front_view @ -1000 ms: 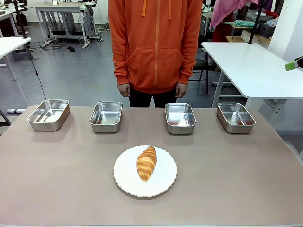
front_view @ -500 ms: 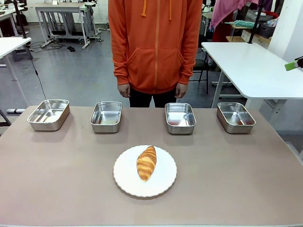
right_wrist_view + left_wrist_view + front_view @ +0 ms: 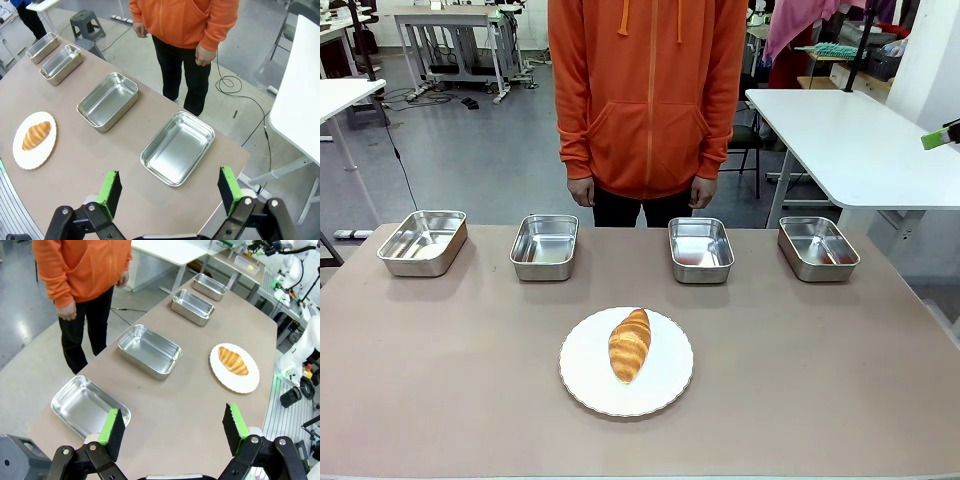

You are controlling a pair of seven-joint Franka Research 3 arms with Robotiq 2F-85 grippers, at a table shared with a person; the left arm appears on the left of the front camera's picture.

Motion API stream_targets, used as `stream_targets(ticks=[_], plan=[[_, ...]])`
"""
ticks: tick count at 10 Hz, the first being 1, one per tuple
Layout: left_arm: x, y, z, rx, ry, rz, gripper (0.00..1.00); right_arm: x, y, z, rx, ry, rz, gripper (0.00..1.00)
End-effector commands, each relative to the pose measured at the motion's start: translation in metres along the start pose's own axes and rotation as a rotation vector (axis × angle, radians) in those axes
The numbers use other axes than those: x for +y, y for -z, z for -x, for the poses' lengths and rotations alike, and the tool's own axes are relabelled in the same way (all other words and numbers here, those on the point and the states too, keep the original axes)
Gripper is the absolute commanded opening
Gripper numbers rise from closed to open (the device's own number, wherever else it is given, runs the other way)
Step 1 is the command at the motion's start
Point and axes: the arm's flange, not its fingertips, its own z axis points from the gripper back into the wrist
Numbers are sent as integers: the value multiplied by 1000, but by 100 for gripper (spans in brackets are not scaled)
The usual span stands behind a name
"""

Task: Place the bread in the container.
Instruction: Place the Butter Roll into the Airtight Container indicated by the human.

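The bread (image 3: pixel 630 345), a golden-brown croissant, lies on a round white plate (image 3: pixel 585 385) in the middle of the table. Behind it, along the far edge, stands a row of several alike steel containers, such as one (image 3: pixel 701 249) right of centre; all look bare inside. My left gripper (image 3: pixel 174 429) hangs open high above the table's left end, with the bread (image 3: pixel 233 360) well ahead of it. My right gripper (image 3: pixel 169 191) is open too, high over the right end above a container (image 3: pixel 177 147); the bread (image 3: pixel 36 135) lies far off to its left.
A person in an orange hoodie (image 3: pixel 648 95) stands at the far side with both hands hanging down. White tables (image 3: pixel 850 140) stand behind to the right. A green pad (image 3: pixel 937 138) pokes in at the front view's right edge.
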Motion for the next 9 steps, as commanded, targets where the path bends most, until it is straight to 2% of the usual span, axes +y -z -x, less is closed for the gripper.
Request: stream_targets(ticks=[1, 9], plan=[[-1, -1, 0, -3, 13, 7, 100, 0, 2, 0, -22, 1, -8, 100], [-1, -1, 0, -3, 13, 7, 100, 0, 2, 0, -22, 1, -8, 100]])
